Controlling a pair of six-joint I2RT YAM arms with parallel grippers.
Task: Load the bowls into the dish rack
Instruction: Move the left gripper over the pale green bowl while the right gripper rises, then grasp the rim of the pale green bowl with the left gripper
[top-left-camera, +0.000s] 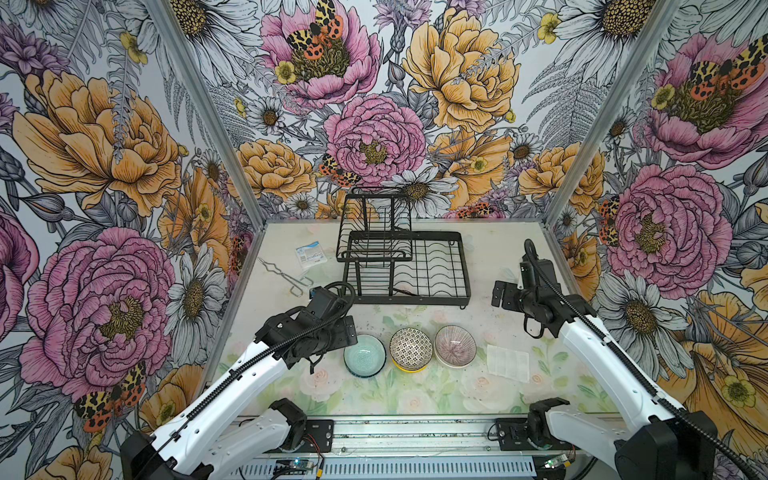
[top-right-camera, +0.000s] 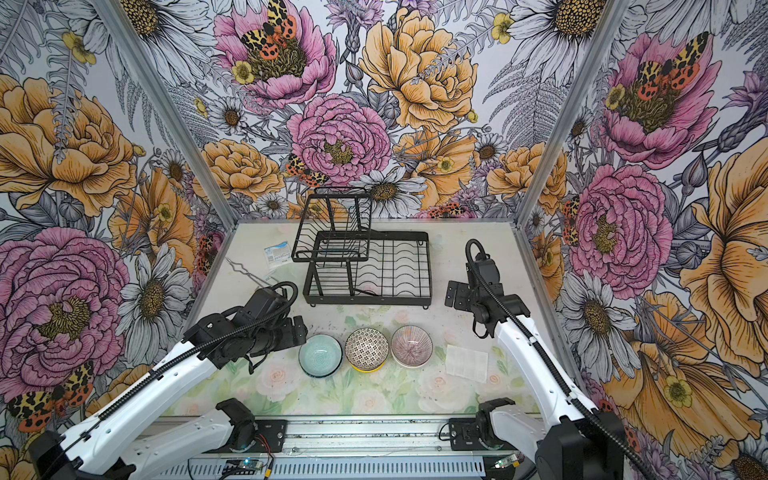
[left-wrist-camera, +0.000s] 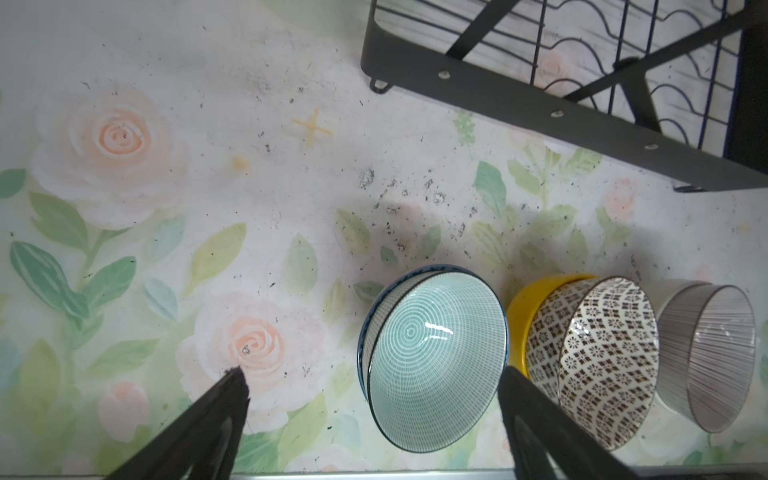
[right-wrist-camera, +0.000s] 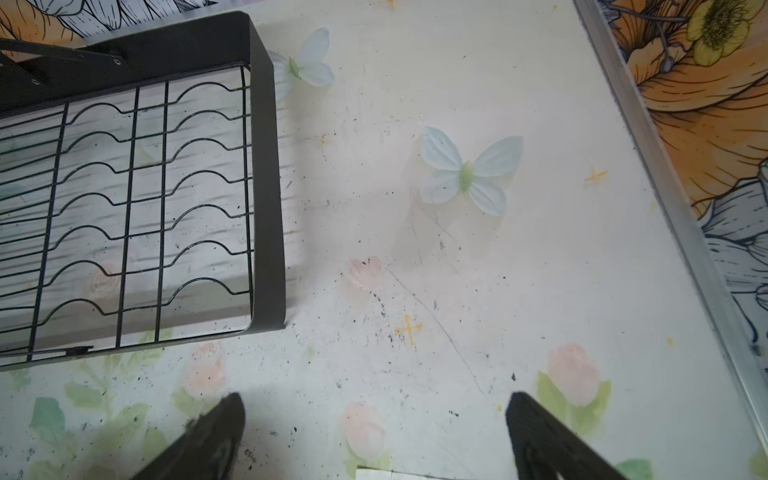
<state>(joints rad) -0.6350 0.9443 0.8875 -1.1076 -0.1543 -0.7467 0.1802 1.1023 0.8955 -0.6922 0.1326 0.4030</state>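
The left gripper (left-wrist-camera: 370, 370) hangs forward of the dish rack's (top-left-camera: 415, 296) front left corner, angled downward, its fingers (left-wrist-camera: 224, 407) spread wide and empty. The right gripper (right-wrist-camera: 374, 395) is just off the rack's right side, fingers likewise wide apart, holding nothing.

Floral table (top-left-camera: 415, 399) carries dish rack (top-left-camera: 415, 296), row of bowls (top-left-camera: 410, 348), tongs (top-left-camera: 282, 274), packet (top-left-camera: 309, 253), white sheet (top-left-camera: 508, 362)
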